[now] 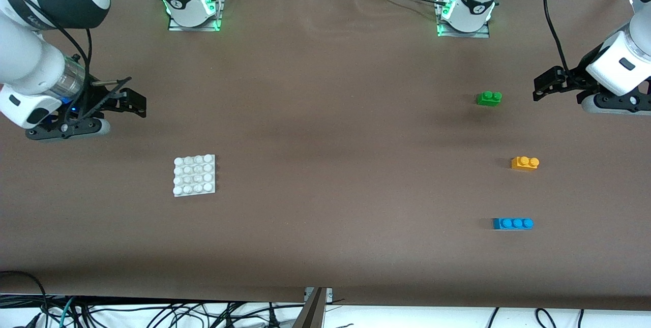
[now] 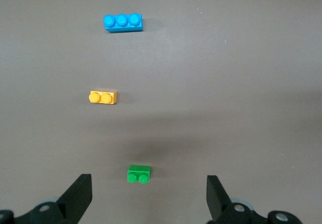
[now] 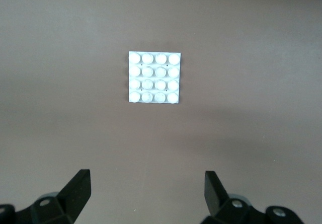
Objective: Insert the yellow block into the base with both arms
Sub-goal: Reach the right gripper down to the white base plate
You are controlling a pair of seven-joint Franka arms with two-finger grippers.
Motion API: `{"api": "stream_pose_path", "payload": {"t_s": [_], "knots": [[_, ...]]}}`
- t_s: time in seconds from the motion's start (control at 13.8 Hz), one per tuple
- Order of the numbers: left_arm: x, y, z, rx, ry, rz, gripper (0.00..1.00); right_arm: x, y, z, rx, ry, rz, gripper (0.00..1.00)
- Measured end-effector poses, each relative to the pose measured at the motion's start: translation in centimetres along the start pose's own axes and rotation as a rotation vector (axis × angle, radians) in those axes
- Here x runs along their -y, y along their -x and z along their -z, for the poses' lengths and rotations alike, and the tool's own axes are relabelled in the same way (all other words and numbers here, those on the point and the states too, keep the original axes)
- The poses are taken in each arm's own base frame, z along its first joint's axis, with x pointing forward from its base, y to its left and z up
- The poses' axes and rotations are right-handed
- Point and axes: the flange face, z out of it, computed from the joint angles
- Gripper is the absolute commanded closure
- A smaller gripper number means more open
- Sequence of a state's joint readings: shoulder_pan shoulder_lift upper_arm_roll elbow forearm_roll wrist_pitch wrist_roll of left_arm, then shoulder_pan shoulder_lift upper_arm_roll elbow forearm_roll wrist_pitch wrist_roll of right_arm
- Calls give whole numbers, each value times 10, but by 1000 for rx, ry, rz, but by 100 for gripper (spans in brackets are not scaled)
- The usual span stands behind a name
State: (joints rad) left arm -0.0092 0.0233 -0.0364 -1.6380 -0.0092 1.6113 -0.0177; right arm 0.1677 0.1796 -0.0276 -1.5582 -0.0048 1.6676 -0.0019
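Front view: nothing picked up yet. Left gripper (image 1: 543, 87) hung wide open, empty, yellow block (image 1: 525, 163) on table ahead of it, past green brick (image 1: 489, 98). Right gripper (image 1: 133, 103) also open, empty, base (image 1: 195, 175) lying ahead. Next move, I reckon: left drops onto block, right pins base.

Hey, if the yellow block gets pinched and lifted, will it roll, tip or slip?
The yellow block looks like rigid plastic, so probably stiff and light. Its flat-sided, boxy shape lying low on the table suggests no rolling or tipping. Smooth sides might slip between fingers.
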Motion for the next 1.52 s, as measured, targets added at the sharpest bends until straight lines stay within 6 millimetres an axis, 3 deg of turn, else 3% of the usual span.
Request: {"api": "stream_pose_path", "payload": {"t_s": [0.36,0.8,1.23,1.52], "knots": [[-1,0,0,0,0,-1,0,-7,-14,-33,9,1,-13,0],[-2,0,0,0,0,-3,0,-9,-26,-136,-32,-5,-23,0],[-2,0,0,0,0,-4,0,-38,-37,-233,-80,-22,-82,0],[-2,0,0,0,0,-4,0,-52,-30,-277,-97,-45,-107,0]]}}
